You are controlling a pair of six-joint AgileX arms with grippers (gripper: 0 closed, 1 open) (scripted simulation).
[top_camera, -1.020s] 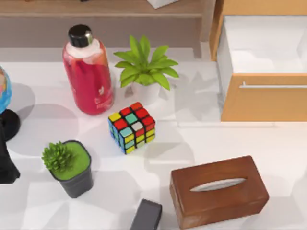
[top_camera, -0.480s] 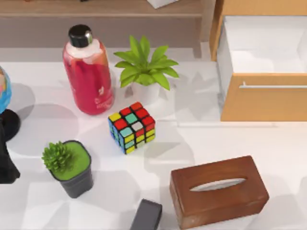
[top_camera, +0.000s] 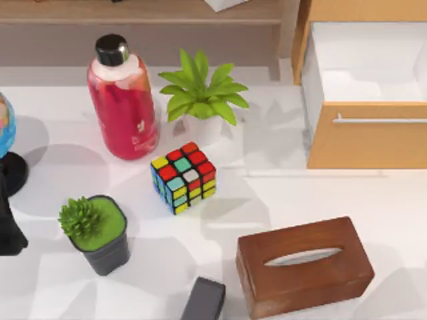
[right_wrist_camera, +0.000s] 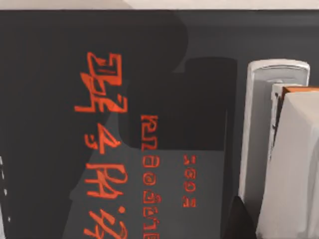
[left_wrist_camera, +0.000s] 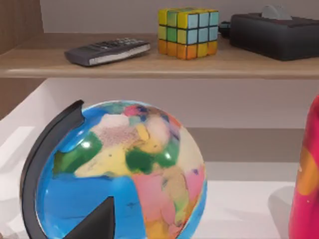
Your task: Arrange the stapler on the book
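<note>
1. Task objects. In the right wrist view, the book [right_wrist_camera: 99, 124] presents a dark cover with orange lettering. The stapler [right_wrist_camera: 286, 164], white and grey with an orange part at 1 end, stands over that cover along 1 edge of the book. Whether it rests on the cover or hangs just above it cannot be told.

2. Right arm. The right gripper [right_wrist_camera: 240, 221] is directly above the book, with 1 dark tip just beside the stapler. It cannot be told whether this end effector is spread, pressed together or pinching the stapler.

3. Left arm. The left arm [top_camera: 8, 223] is parked at the bench's left edge, beside the globe [left_wrist_camera: 119, 174]. The left gripper [left_wrist_camera: 97, 221] shows 1 dark tip in front of the globe, and its state cannot be told either.

4. Step in hand. Judged from the stapler's position over the cover, this is the placement step, at or near its end.

5. Next move. Seat the stapler flat and fully inside the book's edges. Release only once it is supported. Withdraw straight up so that the stapler is not dragged off the near edge.
</note>
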